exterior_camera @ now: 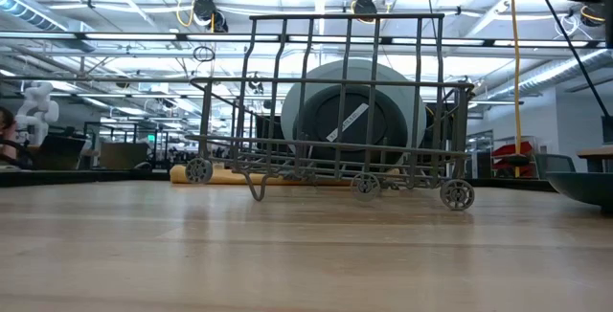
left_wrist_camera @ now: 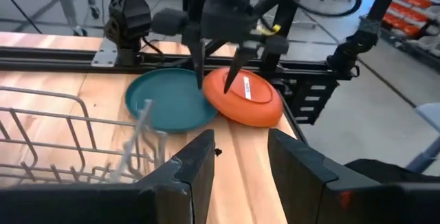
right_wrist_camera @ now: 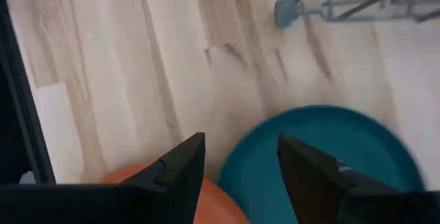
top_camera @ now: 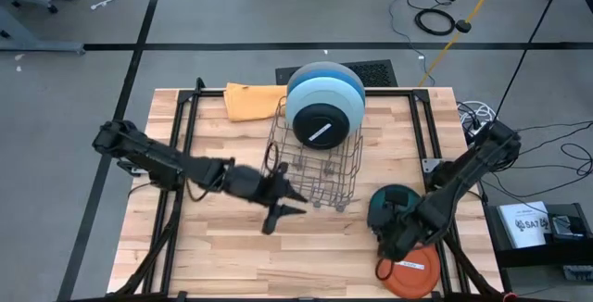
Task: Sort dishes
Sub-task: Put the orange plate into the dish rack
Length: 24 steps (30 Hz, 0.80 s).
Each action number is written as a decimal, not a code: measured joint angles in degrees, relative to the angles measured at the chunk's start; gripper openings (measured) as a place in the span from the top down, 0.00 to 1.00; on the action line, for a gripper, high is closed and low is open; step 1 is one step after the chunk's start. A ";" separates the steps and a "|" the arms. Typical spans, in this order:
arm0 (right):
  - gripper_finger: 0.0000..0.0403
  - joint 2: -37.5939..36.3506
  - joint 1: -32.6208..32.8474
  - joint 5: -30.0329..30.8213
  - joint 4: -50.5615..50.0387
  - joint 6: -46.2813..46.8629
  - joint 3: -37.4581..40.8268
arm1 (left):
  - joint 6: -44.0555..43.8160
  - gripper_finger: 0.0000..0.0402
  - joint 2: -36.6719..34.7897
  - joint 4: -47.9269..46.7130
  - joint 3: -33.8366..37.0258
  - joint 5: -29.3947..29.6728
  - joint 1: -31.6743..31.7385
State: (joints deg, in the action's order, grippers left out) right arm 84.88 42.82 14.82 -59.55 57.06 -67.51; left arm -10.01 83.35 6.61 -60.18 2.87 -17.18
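Right gripper (right_wrist_camera: 237,176), fingers apart and empty, hung over the seam where the orange plate (top_camera: 412,270) met the teal plate (top_camera: 394,202), lower right of the high view. Left gripper (top_camera: 283,200), likewise open and empty, sat at frame centre just beside the rack (top_camera: 315,168). Grey (top_camera: 324,73), blue (top_camera: 326,98) and black (top_camera: 321,124) plates stood stacked in the rack. Step judged: picking a loose plate. Next move needs descent onto one rim, then closure.

Only one marking is partly legible: dark characters resembling "SA7" are printed on a white rectangular box (top_camera: 524,224) beside the table. The white stickers on the round plates cannot be read.
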 joint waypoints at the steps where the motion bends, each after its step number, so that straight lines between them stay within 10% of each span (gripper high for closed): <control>1: 0.56 0.85 0.45 0.01 0.48 1.22 0.00 | -0.09 0.66 0.00 0.01 0.00 1.64 -1.50; 13: 0.56 5.14 7.07 -0.15 6.22 14.25 0.00 | -4.73 0.66 3.15 0.51 0.00 14.72 -12.60; 24: 0.56 7.76 15.20 -3.72 6.11 29.47 0.00 | -6.20 0.66 10.22 6.19 0.04 15.23 -11.75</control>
State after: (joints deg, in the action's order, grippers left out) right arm 92.64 58.03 11.11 -53.44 86.53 -67.51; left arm -16.21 93.57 12.80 -60.14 18.09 -28.93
